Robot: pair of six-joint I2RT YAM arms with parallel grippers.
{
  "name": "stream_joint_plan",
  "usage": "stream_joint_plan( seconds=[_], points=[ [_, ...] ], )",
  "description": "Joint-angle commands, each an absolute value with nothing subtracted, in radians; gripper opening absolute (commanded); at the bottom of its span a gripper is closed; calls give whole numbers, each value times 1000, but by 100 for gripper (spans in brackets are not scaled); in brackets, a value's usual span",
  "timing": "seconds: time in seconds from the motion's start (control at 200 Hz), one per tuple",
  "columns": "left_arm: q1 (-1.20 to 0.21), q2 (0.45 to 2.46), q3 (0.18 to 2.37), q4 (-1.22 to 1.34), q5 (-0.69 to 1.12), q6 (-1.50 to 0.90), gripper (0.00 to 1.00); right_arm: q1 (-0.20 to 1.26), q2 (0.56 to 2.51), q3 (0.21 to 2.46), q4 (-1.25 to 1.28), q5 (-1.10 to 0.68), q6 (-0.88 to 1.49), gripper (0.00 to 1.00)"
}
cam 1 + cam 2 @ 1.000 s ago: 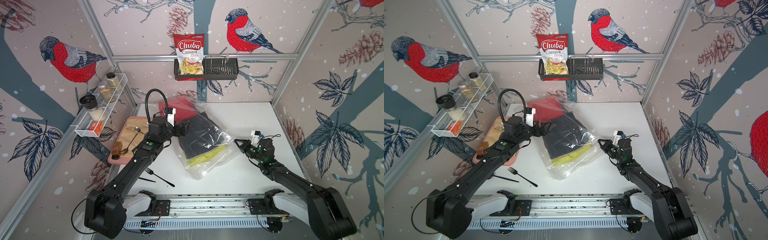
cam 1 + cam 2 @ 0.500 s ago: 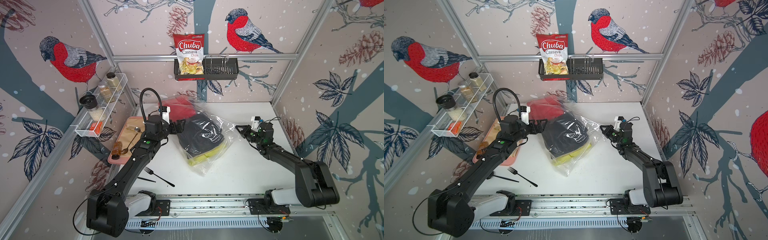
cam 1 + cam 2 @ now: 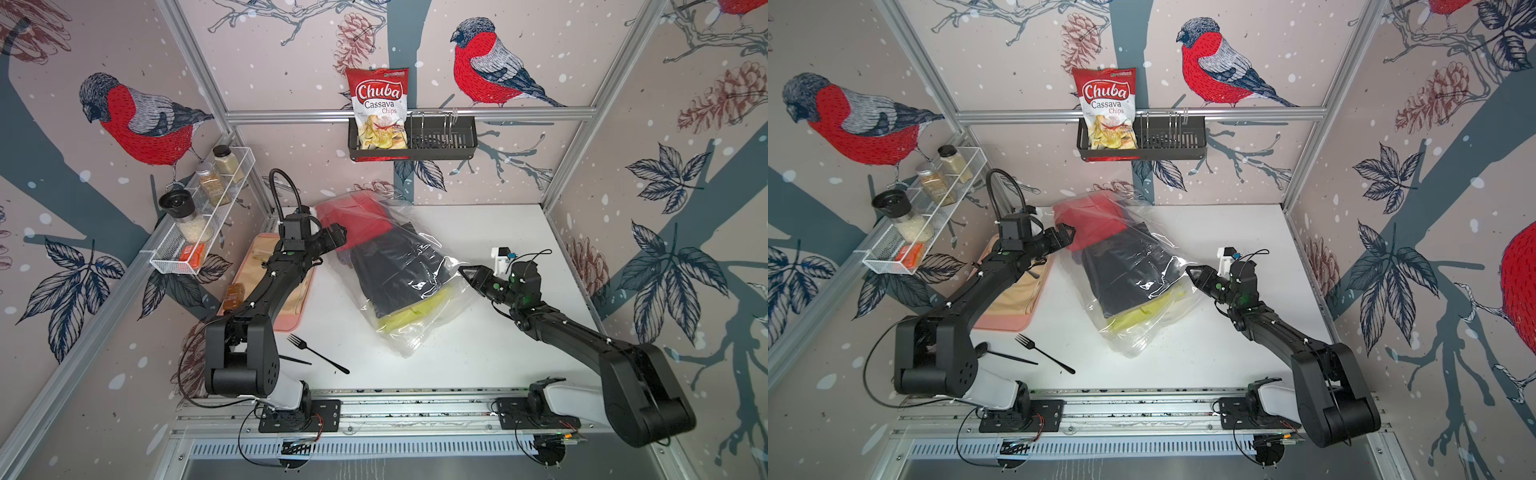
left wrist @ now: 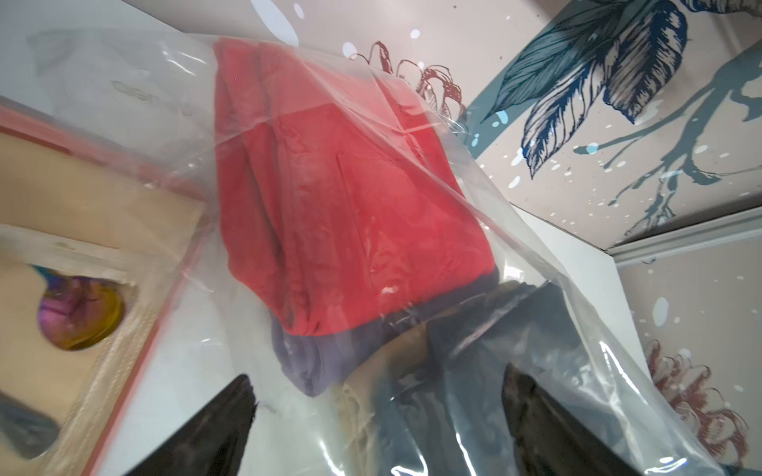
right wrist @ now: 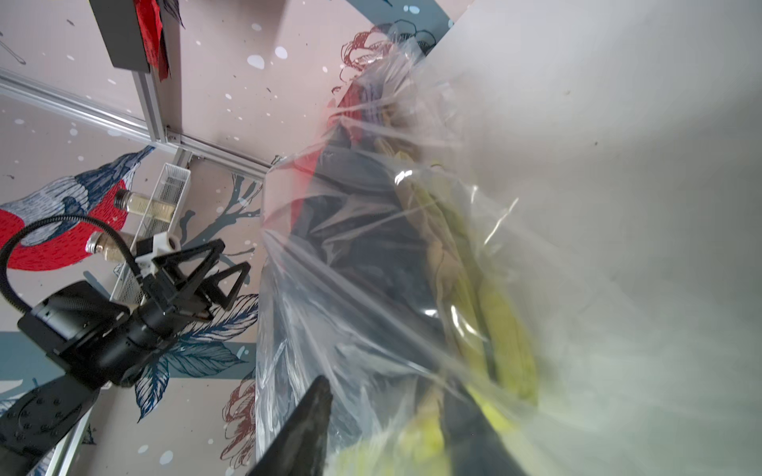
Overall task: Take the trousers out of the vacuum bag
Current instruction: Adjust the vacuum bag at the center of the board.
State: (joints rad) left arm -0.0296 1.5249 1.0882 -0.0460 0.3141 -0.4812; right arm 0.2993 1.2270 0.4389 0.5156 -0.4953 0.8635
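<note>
Your trousers [image 3: 395, 270] all lie inside the vacuum bag [image 3: 409, 338], which rests slantwise on the desk [image 3: 498, 353]. Take the bag as your reference. Its long axis runs from the red pair [image 3: 357, 220] at one end, through the black pair in the middle, to the yellow-green pair [image 3: 409, 318] at the other end.

The left arm [image 3: 282, 274] reaches to the red end. Its jaws are spread wide and empty, just beside the film and pointing across the bag's length. In the left wrist view a purple pair [image 4: 305, 362] shows under the red one, straight ahead of those jaws.

The right arm [image 3: 557, 328] comes in at the bag's flank, where black meets yellow-green, pointing across the long axis. Its jaws look parted, with loose film against them. You cannot be sure from the blurred right wrist view, but they seem to pinch nothing.

The bag's mouth is not plainly visible. A film edge crossing the red pair suggests it is at the red end. If so, the left jaws are nearer, but not yet lined up to enter.
</note>
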Motion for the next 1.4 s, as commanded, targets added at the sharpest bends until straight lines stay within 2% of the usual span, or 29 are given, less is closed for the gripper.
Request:
stream_joint_plan(
  seconds=[0.0, 0.34, 0.605, 0.81, 0.965, 1.171, 1.396],
  points=[
    [-36, 1554, 1118, 40, 430, -489, 96, 320, 1159, 386, 548, -478, 872, 57],
    [-145, 1581, 1195, 21, 466, -430, 95, 406, 820, 230, 341, -365, 880, 69],
    [-182, 1591, 1247, -20, 450, -406, 95, 608, 671, 169, 169, -174, 887, 70],
    [-202, 1590, 1267, -52, 457, -356, 95, 712, 742, 172, 131, -44, 876, 67],
    [-239, 1594, 1273, -108, 398, -300, 95, 716, 823, 180, 219, -1, 878, 65],
    [-252, 1591, 1269, -114, 417, -282, 94, 715, 967, 244, 263, 60, 851, 64],
    [-253, 1572, 1256, -104, 417, -279, 94, 714, 1109, 297, 379, 43, 845, 64]
  ],
)
